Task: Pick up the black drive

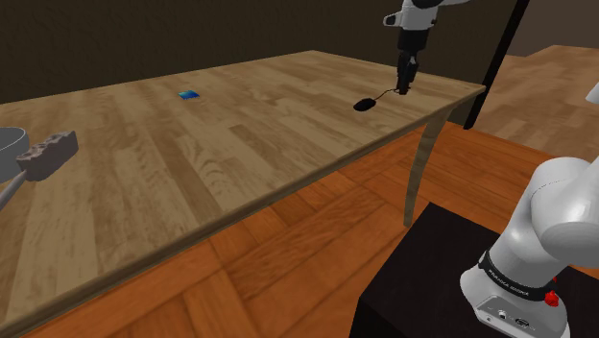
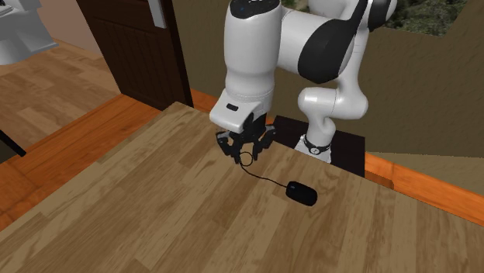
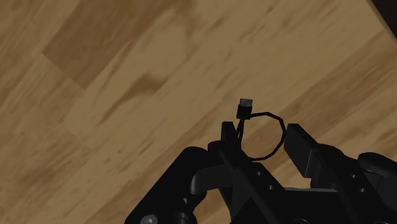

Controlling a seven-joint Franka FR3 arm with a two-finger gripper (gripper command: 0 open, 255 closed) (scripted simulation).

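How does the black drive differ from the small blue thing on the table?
The drive is black and rounded; the blue thing is flat and angular. The drive has a thin cable running to the gripper; the blue thing has none. The drive lies near the gripper, the blue thing far from it. Both are small and lie on the table.

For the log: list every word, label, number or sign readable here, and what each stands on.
White lettering on the black band round the arm's base: too small to read.
On the drive: none.
On the blue item: none that I can make out.
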